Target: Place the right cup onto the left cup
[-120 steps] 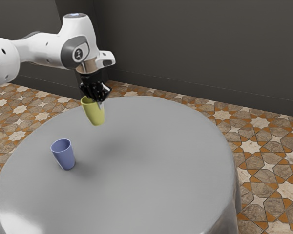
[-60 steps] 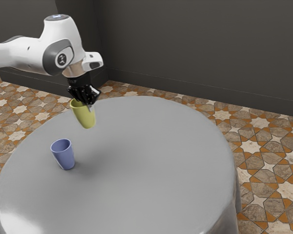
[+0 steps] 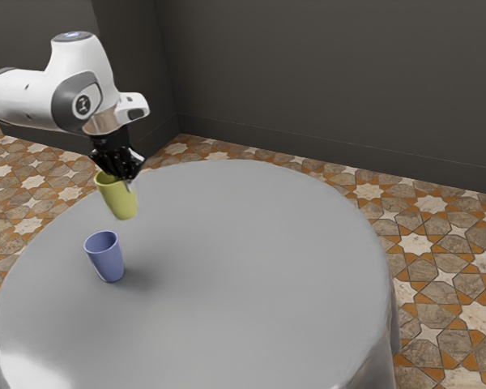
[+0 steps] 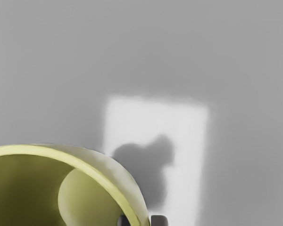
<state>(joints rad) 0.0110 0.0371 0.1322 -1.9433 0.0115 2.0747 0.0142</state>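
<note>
Nearest in the exterior view spread the bare front of the round table under a smooth grey cover (image 3: 227, 324). Farther in, toward the exterior view's left, the blue, smooth-walled, tapering cup (image 3: 107, 259) stood upright on it, mouth up; as far as could be seen into that mouth, there was blue wall and no contents.

Beyond and above it hung the yellow, smooth-walled, tapering cup (image 3: 120, 200), clear of the cover, its mouth up and its long axis seeming to lean a little, the base toward the exterior view's right. The black two-finger gripper (image 4: 140, 220) was closed on its rim — one finger inside, one outside, parted by no more than the wall between them. Inside the cup were bare yellow sides and that one fingertip.

The coming move turned on this: the blue cup lay below the claw, nearer the exterior camera and slightly toward the exterior view's left, the two cups apart. I judged the carry partly done; the claw needed to come over the blue mouth, square the held cup's axis to it, then lower. A leaning base might catch the blue rim and tip it.

Behind were the white jointed arm (image 3: 74, 65), the patterned tile floor (image 3: 429, 243) and, farthest, the dark grey wall (image 3: 332, 73).
</note>
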